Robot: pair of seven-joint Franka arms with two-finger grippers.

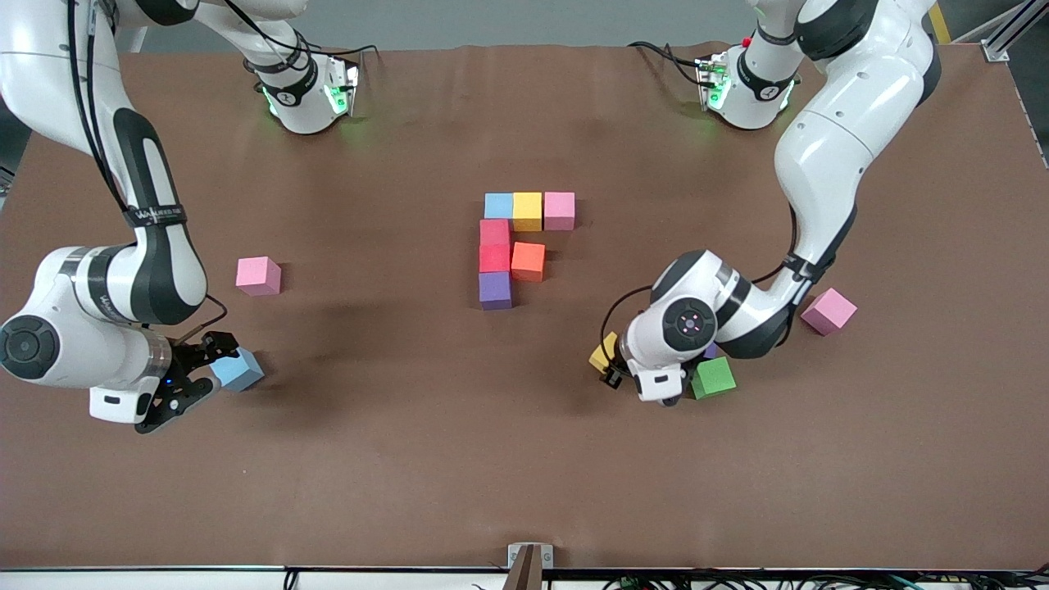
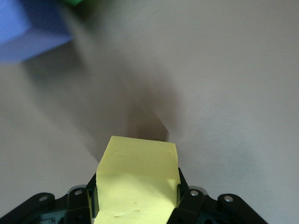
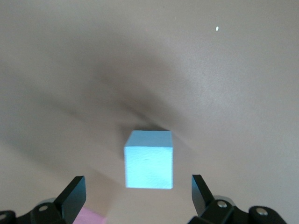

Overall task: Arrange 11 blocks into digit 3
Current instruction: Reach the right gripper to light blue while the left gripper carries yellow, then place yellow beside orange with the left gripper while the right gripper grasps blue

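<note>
A partial figure stands mid-table: a row of blue block (image 1: 498,206), yellow block (image 1: 528,211) and pink block (image 1: 559,211), then a column of red block (image 1: 494,232), red block (image 1: 494,258) and purple block (image 1: 495,290), with an orange block (image 1: 529,261) beside the lower red one. My left gripper (image 1: 610,370) is shut on a yellow block (image 1: 602,352), which fills the space between its fingers in the left wrist view (image 2: 138,182). My right gripper (image 1: 205,373) is open, and a loose blue block (image 1: 237,369) lies just ahead of its fingertips, also in the right wrist view (image 3: 149,161).
A green block (image 1: 713,378) and a mostly hidden purple block (image 1: 711,351) lie under the left arm's wrist. One loose pink block (image 1: 828,311) lies toward the left arm's end. Another pink block (image 1: 258,275) lies near the right arm.
</note>
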